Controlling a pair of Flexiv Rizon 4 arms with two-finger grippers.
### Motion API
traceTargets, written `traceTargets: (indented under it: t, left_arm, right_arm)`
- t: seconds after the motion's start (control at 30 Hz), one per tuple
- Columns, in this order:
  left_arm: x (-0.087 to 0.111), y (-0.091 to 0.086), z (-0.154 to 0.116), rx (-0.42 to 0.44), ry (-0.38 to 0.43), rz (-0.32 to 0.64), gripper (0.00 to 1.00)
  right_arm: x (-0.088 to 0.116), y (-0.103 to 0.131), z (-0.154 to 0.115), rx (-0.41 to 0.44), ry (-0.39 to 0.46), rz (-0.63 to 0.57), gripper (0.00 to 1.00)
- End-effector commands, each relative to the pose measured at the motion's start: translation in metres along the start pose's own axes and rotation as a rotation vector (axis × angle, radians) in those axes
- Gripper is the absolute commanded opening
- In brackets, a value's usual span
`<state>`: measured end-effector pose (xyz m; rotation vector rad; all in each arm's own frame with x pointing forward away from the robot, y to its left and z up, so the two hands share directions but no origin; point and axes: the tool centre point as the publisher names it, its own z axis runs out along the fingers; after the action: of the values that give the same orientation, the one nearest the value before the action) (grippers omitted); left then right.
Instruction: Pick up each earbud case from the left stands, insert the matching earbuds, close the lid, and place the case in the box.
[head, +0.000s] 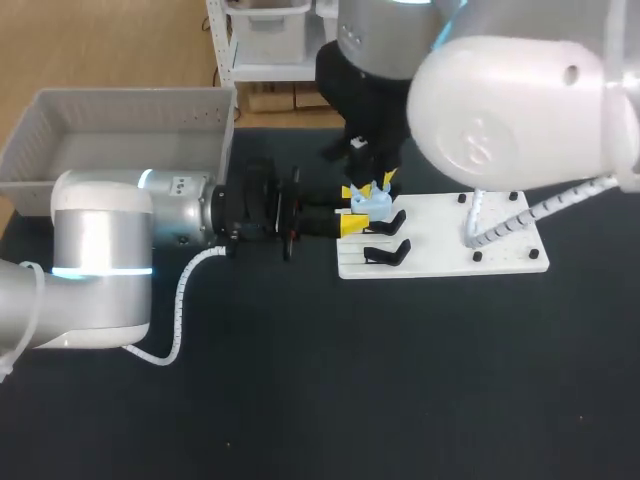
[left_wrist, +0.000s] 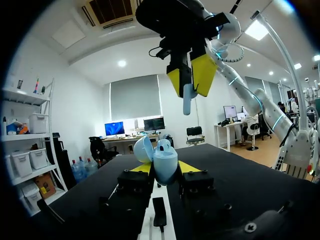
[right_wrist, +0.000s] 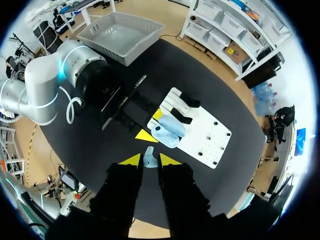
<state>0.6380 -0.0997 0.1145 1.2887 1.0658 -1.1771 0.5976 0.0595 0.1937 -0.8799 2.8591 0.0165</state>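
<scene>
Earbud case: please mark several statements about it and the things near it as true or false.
1. The earbud case has its lid open. True.
2. The case lies in the grey box. False: the left gripper holds it near the white board.
3. The right gripper holds an earbud above the case. True.
4. The black stands carry cases. False: both are bare.

Left arm (head: 100, 250): silver-white shell, cyan ring
Right arm (head: 520, 110): white bulbous shell
Cable (head: 180, 300): white spiral conduit
Left pincer (left_wrist: 165, 167), right pincer (right_wrist: 150, 160): black, yellow wedge tips
</scene>
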Motion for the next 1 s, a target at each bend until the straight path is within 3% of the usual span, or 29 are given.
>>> traceTargets:
  t: [0.03, 1.0]
  left_arm:
    - [0.001, -0.001, 0.0, -0.004, -0.002, 0.003, 0.0]
    - [0.001, -0.001, 0.0, -0.004, -0.002, 0.003, 0.0]
  right_arm:
    - [-0.004, 0.0, 0.003, 0.01, 0.011, 0.015, 0.0]
    - [-0.01, -0.002, 0.029, 0.019, 0.053, 0.063, 0.0]
